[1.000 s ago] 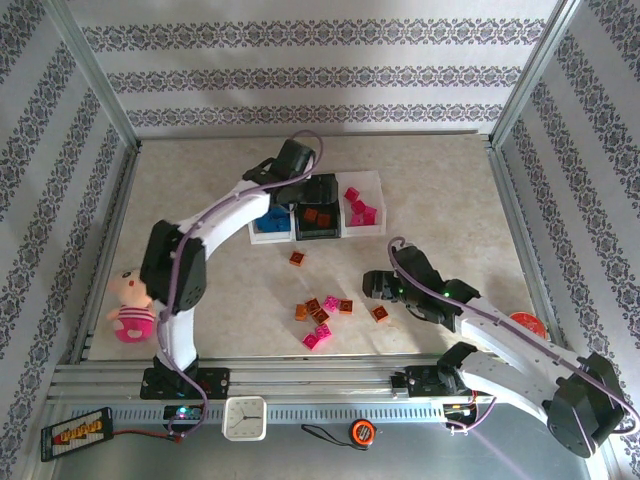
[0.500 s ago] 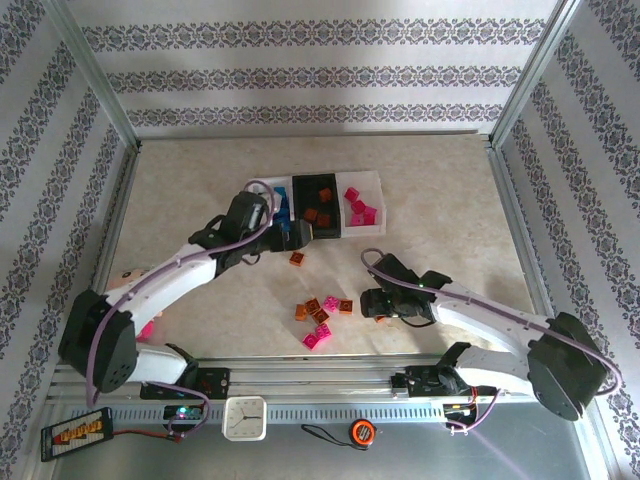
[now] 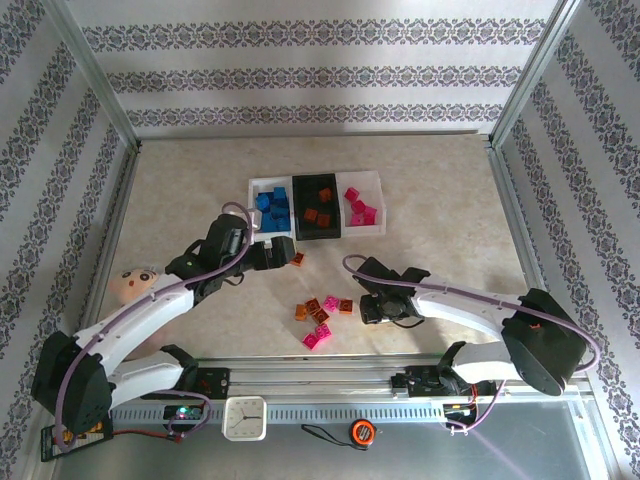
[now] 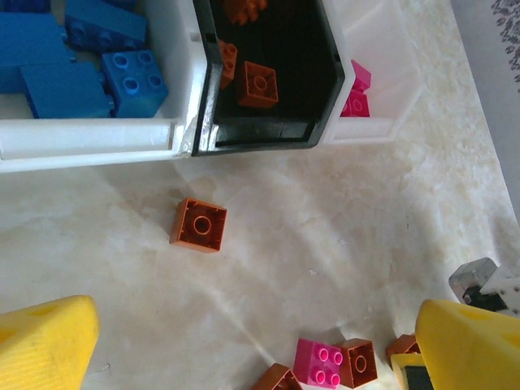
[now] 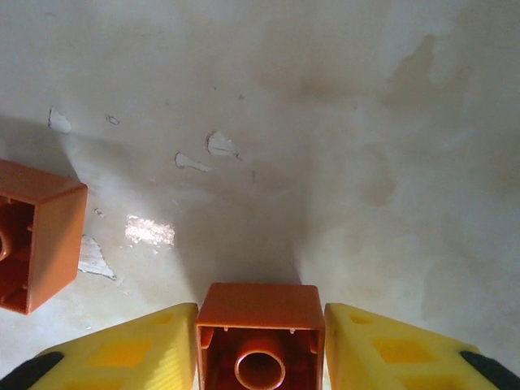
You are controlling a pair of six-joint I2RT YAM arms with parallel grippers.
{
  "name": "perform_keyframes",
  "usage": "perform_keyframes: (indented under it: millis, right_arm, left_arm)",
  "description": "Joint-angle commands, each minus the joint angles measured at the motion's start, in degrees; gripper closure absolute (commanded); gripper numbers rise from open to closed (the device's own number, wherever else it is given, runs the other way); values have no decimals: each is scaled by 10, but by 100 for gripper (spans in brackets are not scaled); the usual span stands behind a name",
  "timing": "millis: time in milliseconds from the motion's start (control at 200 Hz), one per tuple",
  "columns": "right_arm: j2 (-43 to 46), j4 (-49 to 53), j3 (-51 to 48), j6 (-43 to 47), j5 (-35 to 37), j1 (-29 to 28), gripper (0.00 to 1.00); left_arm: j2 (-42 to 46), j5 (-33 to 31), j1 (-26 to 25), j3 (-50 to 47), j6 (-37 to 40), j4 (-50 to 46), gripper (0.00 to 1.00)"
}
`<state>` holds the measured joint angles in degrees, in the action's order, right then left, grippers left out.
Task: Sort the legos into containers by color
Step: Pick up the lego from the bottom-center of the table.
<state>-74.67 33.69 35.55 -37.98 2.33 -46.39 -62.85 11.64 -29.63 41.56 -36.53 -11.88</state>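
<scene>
Three joined containers stand at mid-table: a white bin with blue legos, a black bin with orange ones, and a white bin with pink ones. A lone orange lego lies in front of them. My left gripper hovers open beside it, with nothing between its fingers. My right gripper is low on the table, closing on an orange lego with both yellow fingers at its sides. A loose cluster of orange and pink legos lies left of it.
A doll lies at the left edge behind my left arm. Another orange brick sits just left of the one my right gripper is closing on. A pink brick and an orange brick lie near my left gripper's right finger. Metal rails frame the table.
My left arm has pulled back from the bins towards the near side, and its jaws have opened wide. My right gripper has come down and is closing onto an orange lego.
</scene>
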Motion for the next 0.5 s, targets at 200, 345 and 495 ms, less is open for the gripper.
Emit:
perform_keyframes:
  millis: [200,345,495]
  right_arm:
    - [75,32,51,19,9,-8,71]
    - [75,39,136,63,15,-5,71]
    - [1,4,242,107,20,11,71]
  left_arm:
    - [44,-43,-4,-47,-5,-21,0]
    - [64,-47,-4,-77,-15,-22,0]
    - [80,-41,-4,-108,-29,-17,0]
